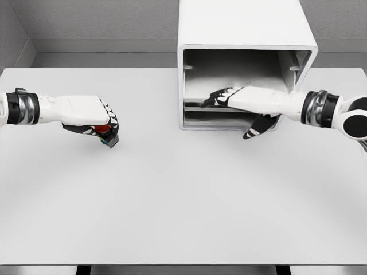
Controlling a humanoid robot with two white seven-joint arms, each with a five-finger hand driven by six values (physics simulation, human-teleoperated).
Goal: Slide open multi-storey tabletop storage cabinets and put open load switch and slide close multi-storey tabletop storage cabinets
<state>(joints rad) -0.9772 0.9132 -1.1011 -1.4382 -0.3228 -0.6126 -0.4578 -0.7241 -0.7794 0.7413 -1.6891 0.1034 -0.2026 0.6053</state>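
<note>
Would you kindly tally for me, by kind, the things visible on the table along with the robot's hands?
Storage cabinets: 1, white cabinet
Load switches: 1, red-topped switch held in the left hand
Robot hands: 2, left hand and right hand, which reaches into the cabinet
Total: 4

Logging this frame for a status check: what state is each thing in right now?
storage cabinet: front open, inside visible, nothing seen stored.
load switch: gripped, at the table, outside the cabinet.
left hand: shut on the load switch.
right hand: fingers spread, reaching into the cabinet opening.
</note>
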